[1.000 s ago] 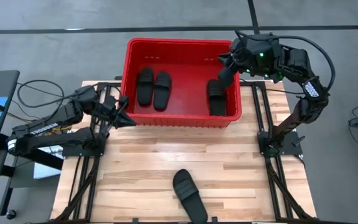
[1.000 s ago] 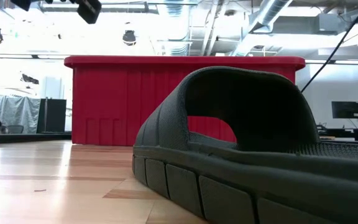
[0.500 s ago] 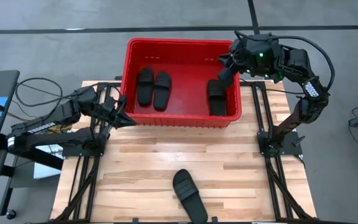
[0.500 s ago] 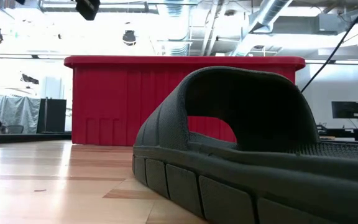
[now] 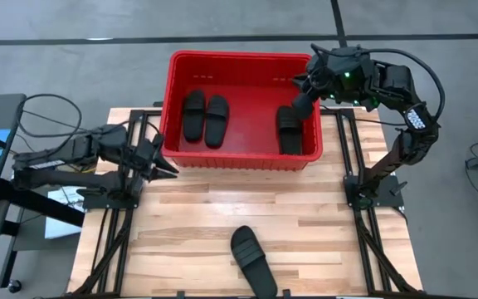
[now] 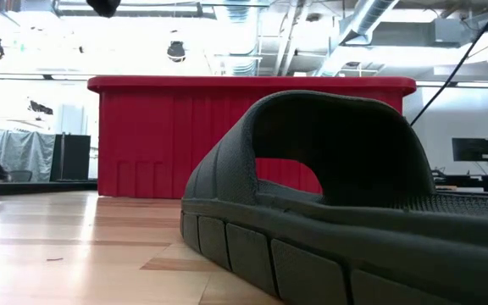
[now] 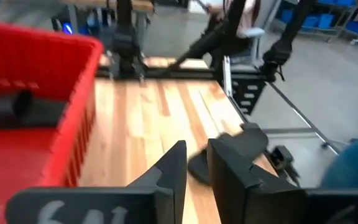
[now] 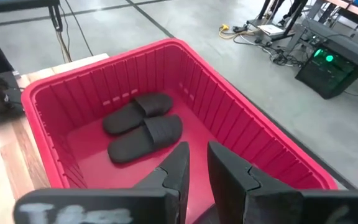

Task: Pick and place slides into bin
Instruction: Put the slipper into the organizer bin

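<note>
Three slides (image 5: 206, 119) lie inside my red bin (image 5: 239, 61): a pair side by side toward its left, and one (image 5: 288, 129) against its right wall. A fourth slide (image 5: 252, 260) rests on the wooden table (image 5: 197, 216), near the front edge. My right gripper (image 5: 304, 85) hovers over the bin's right rim, fingers slightly parted, grasping nothing. My left gripper (image 5: 166, 165) sits just outside the bin's front-left corner, fingers narrowly apart and empty.

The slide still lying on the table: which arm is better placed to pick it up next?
Probably the left. Its end effector is over the table beside the bin, and its wrist view faces the slide. The right end effector hangs over the bin's far right corner.
</note>
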